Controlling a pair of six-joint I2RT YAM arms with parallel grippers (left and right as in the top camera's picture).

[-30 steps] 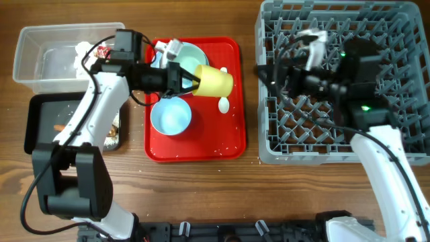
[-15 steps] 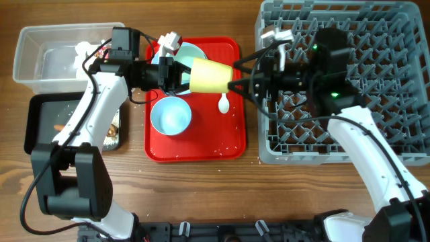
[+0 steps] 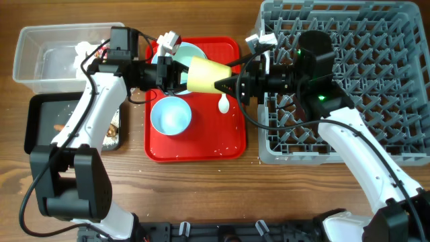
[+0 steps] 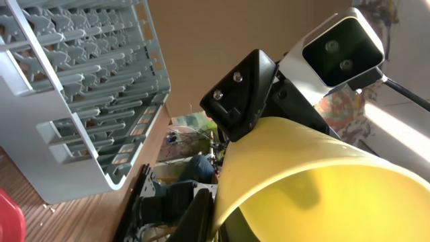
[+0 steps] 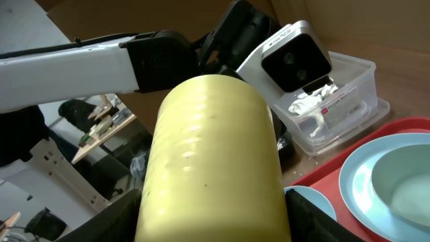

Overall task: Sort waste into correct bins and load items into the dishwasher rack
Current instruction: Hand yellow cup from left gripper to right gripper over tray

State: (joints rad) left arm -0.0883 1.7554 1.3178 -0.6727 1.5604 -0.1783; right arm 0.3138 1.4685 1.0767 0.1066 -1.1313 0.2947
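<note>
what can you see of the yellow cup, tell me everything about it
The yellow cup is a smooth, plain pale-yellow tumbler, plastic by its look, with no handle or print. It lies on its side in the air above the red tray. The left hand grips one end. The right hand has a finger on either side of the other end; whether they press on it cannot be told. Its outer wall looks clean and undented.

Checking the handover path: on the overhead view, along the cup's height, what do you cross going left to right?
clear tub → left hand → yellow cup → right hand → dishwasher rack
</note>
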